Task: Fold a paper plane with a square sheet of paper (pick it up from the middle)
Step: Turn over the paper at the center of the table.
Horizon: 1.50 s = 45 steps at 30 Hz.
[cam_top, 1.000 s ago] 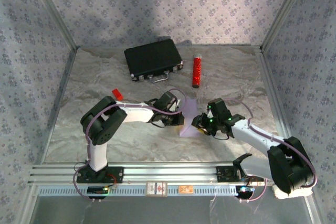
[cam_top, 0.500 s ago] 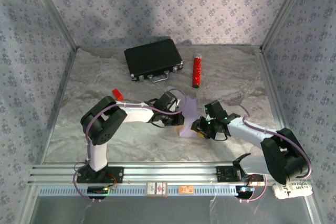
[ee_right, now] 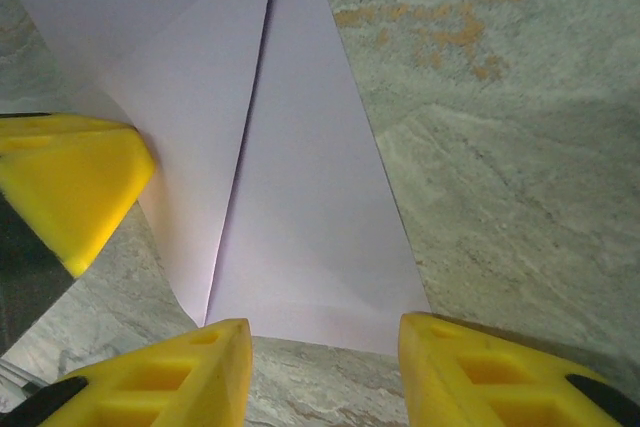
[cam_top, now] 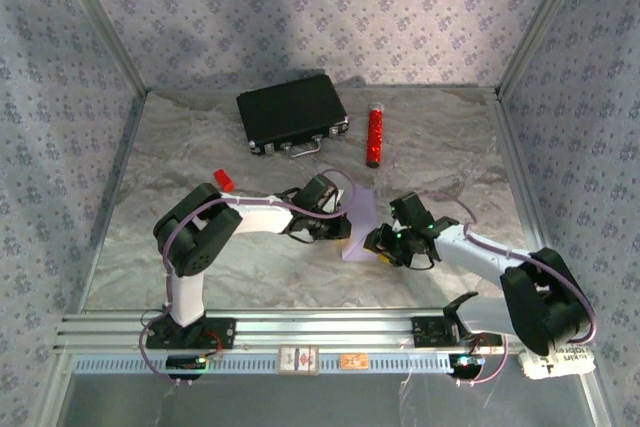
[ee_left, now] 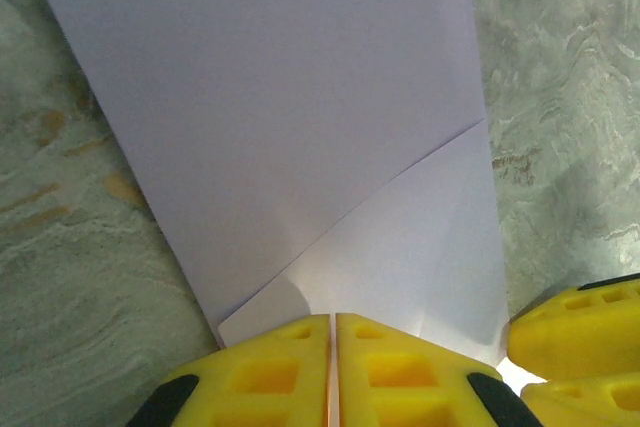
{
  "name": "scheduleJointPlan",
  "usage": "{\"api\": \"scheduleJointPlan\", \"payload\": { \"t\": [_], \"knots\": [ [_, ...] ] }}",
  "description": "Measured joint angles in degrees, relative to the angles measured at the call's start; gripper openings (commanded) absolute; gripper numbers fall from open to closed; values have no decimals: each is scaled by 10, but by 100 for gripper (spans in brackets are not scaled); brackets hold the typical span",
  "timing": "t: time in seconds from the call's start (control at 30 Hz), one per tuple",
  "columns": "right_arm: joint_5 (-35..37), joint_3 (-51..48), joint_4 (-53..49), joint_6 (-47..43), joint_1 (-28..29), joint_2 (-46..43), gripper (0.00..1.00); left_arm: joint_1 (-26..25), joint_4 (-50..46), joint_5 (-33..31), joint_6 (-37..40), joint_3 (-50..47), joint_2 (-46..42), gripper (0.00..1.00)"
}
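Thin pale lilac paper sheet (cam_top: 360, 219): mid surface, between arms, diagonal flap already creased. Featherlight, floppy, crumples easy, so I'd pinch gently at a folded edge. Left tool (ee_left: 333, 347) pressed together, tips on its left edge, looks like pinning. Right tool (ee_right: 325, 367) spread at right edge, gripping nothing. Grey marbled surface (cam_top: 200, 147) probably slick, so the sheet may slide.

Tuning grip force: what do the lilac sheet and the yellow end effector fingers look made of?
Lilac sheet: thin matte paper, going by its crisp fold lines. Fingers: matte yellow, probably moulded or printed plastic; recessed pockets show in them.
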Motion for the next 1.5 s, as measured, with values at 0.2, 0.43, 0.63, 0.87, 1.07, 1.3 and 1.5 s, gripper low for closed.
{"api": "scheduleJointPlan", "payload": {
  "t": [0.2, 0.43, 0.63, 0.87, 1.07, 1.3, 1.5],
  "knots": [
    [-8, 7, 30, 0, 5, 28, 43, 0, -1, 4, 0, 0, 0, 10],
    [-14, 11, 72, 0, 5, 42, 43, 0, 1, 4, 0, -2, 0, 10],
    [-23, 19, 96, -2, -11, 53, 44, 0, 3, 4, 0, -3, -1, 10],
    [-26, 22, 127, -2, -41, 65, 43, 0, 3, 4, 0, -4, -1, 10],
    [-30, 22, 158, -2, -51, 90, 41, 0, 4, 5, -5, -4, -1, 10],
    [-34, 15, 184, 2, -57, 93, 38, 0, 4, 6, -5, -7, -3, 10],
    [-34, 5, 194, 3, -63, 94, 37, 0, 6, 7, -9, -11, -6, 10]
  ]
}}
